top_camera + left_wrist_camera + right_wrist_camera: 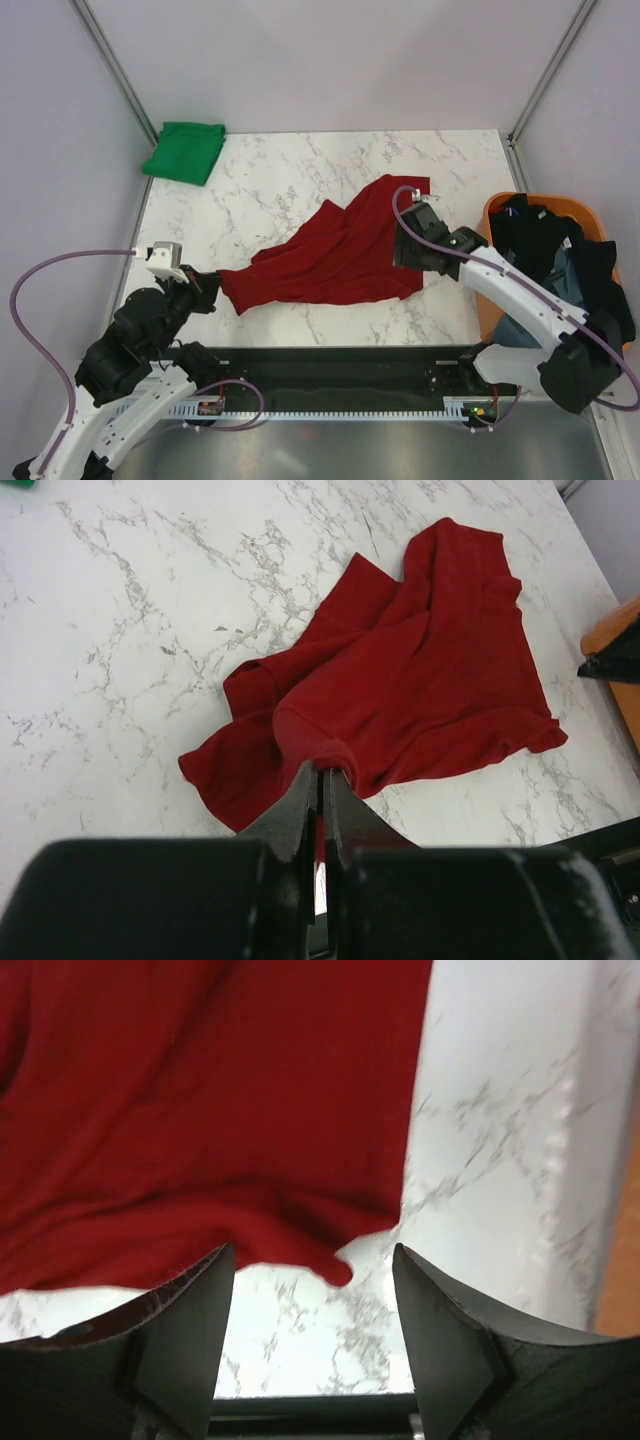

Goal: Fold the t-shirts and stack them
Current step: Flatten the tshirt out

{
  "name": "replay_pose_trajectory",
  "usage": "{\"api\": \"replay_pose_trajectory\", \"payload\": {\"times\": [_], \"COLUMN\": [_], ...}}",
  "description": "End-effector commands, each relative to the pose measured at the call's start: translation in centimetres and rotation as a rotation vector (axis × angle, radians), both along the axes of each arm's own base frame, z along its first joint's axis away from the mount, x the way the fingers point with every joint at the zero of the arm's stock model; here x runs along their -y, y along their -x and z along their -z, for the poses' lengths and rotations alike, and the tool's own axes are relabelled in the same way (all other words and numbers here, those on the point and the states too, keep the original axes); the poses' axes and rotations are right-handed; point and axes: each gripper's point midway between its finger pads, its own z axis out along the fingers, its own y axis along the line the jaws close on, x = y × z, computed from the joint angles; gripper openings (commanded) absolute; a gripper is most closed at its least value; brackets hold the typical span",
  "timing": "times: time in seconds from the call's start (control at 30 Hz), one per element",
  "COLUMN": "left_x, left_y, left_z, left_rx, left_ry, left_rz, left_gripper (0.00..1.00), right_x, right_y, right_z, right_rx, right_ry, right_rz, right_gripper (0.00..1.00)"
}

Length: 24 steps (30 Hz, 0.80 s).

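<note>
Pinching one red t-shirt (420, 670): left tool (320, 780); right tool (312, 1260) spread; one green t-shirt (184, 151) apart.

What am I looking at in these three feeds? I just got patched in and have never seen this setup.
These are two robot arms bolted at the near edge of a white marble-patterned table. The overhead picture looks down from behind them. The other two pictures come from cameras on each wrist. A crumpled dark red cloth t-shirt lies mid-table. The left claw is pinched shut on its near edge. The right claw is open, just above the shirt's other end. A folded bright green cloth t-shirt sits in the far left corner. On the right, an orange plastic basket holds dark garments.
</note>
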Motion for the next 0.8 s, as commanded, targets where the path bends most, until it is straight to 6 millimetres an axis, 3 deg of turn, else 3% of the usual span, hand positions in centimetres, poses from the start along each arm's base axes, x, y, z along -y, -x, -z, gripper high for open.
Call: {"api": "replay_pose_trajectory", "payload": {"times": [0.0, 0.07, 0.3, 0.77], "left_x": [0.4, 0.4, 0.4, 0.2], "left_y": [-0.4, -0.3, -0.3, -0.3], "left_z": [-1.1, -1.0, -0.9, -0.6], "left_rx": [0.033, 0.035, 0.032, 0.029], "left_ry": [0.062, 0.066, 0.070, 0.073], "left_rz": [-0.007, -0.008, -0.012, -0.021], "left_gripper": [0.05, 0.05, 0.05, 0.05], "right_x": [-1.6, -1.8, -2.3, -1.8], "right_y": [2.7, 3.4, 5.1, 5.0], "right_z": [1.7, 1.5, 4.5, 8.1], "right_rx": [-0.019, -0.002, -0.061, -0.089], "right_ry": [-0.139, -0.177, -0.205, -0.144], "right_rz": [0.053, 0.042, -0.004, -0.013], "right_gripper": [0.71, 0.70, 0.64, 0.60]}}
